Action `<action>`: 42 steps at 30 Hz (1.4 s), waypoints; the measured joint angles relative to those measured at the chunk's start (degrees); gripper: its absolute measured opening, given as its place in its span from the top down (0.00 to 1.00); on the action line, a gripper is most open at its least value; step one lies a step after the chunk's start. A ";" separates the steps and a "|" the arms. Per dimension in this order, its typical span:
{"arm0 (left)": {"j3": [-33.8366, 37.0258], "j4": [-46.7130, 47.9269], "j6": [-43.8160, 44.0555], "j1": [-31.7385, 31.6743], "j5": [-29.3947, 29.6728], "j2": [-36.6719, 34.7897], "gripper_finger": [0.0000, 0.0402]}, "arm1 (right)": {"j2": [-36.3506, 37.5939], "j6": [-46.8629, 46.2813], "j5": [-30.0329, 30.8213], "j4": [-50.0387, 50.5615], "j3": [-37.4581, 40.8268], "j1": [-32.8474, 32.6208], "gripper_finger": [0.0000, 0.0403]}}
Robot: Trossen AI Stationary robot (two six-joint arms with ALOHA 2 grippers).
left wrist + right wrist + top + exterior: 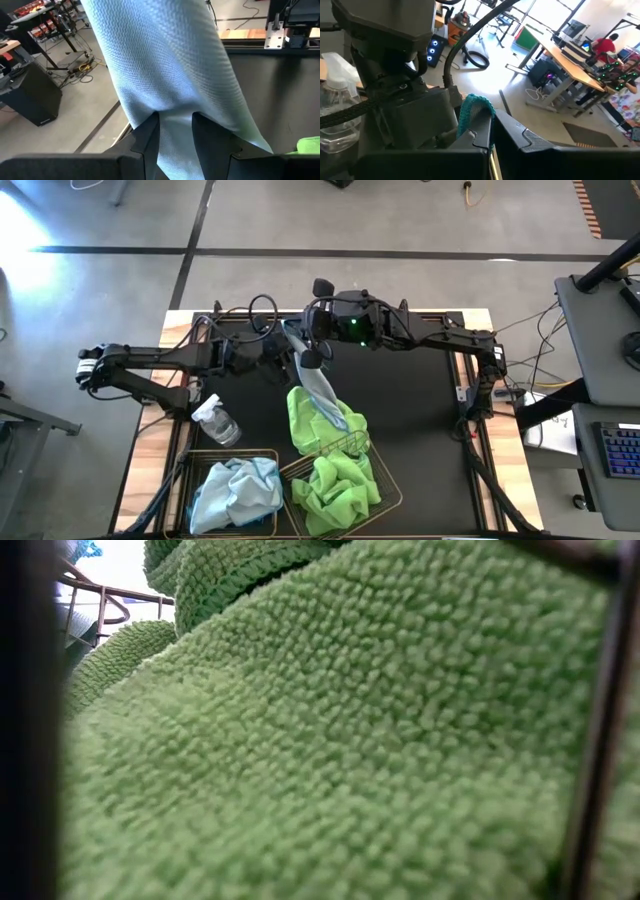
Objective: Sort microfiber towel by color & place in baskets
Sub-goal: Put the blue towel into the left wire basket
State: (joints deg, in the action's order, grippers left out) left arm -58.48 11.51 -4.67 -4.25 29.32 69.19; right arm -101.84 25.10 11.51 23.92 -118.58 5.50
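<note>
A pale blue microfiber towel (318, 388) hangs in mid-air over the black mat, and its lower end rests on a lime green towel (318, 428) lying on the mat. My left gripper (287, 358) and my right gripper (312, 356) meet at its upper end, only the right one shut on it. Near the table's front edge, the left basket (203, 455) holds pale blue towels (236, 492). The right basket (392, 492) sits askew and holds a green towel (340, 485). That green towel (330, 740) fills the low view. My left gripper is open at the blue towel, its two fingers (149, 137) apart, with the cloth spreading wide beyond. My right gripper pinches a corner of the blue towel; a small tuft of its edge (474, 111) sticks out past the fingertips (510, 135). The towel is lifted and hangs below.
A small clear spray bottle (218, 422) stands on the mat's left part, just beyond the left basket, also seen in the right wrist view (335, 115). The mat's (420, 410) right half is bare. Basket wire (600, 730) and cloth block the low view.
</note>
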 joint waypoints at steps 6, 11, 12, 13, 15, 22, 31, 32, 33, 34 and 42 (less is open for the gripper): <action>0.00 0.03 0.40 0.00 0.05 0.00 0.75 | 0.00 -0.29 -3.69 0.66 0.00 0.02 0.98; 0.02 2.24 0.68 -0.26 1.70 -0.04 0.75 | 0.39 -1.68 -5.62 2.87 0.00 0.00 0.98; 0.01 2.96 0.69 -0.32 2.65 -0.07 0.75 | 0.60 -1.74 -5.58 3.30 0.00 0.00 0.98; 0.02 3.82 0.72 -0.39 3.40 -0.08 0.75 | 0.88 -2.00 -5.57 3.84 0.00 0.00 0.98; 0.02 5.25 0.74 -0.52 4.28 -0.12 0.75 | 1.44 -2.60 -5.55 4.51 0.00 0.06 0.98; 0.02 6.75 1.35 -0.52 4.28 -0.23 0.75 | 3.87 -2.75 -4.51 6.09 0.00 0.00 0.98; 0.04 6.86 1.44 -0.52 3.66 -0.26 0.75 | 5.55 -2.62 -2.64 7.54 0.00 0.13 0.98; 0.04 6.83 1.75 -0.52 2.77 -0.26 0.75 | 5.67 -2.62 -2.64 7.55 0.02 0.13 0.98; 0.04 6.67 2.10 -0.52 1.76 -0.26 0.75 | 5.80 -2.60 -2.72 7.50 0.02 0.13 0.98; 0.04 6.50 2.36 -0.52 0.42 -0.26 0.75 | 5.84 -2.57 -2.73 7.51 0.02 0.13 0.98; 0.07 1.30 2.17 -0.44 -6.98 0.25 0.75 | 5.73 -3.00 -4.89 7.24 0.02 0.13 0.98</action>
State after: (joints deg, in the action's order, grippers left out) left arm -58.41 12.81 -2.49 -4.69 22.34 69.44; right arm -96.12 22.10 6.62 31.17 -118.56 5.63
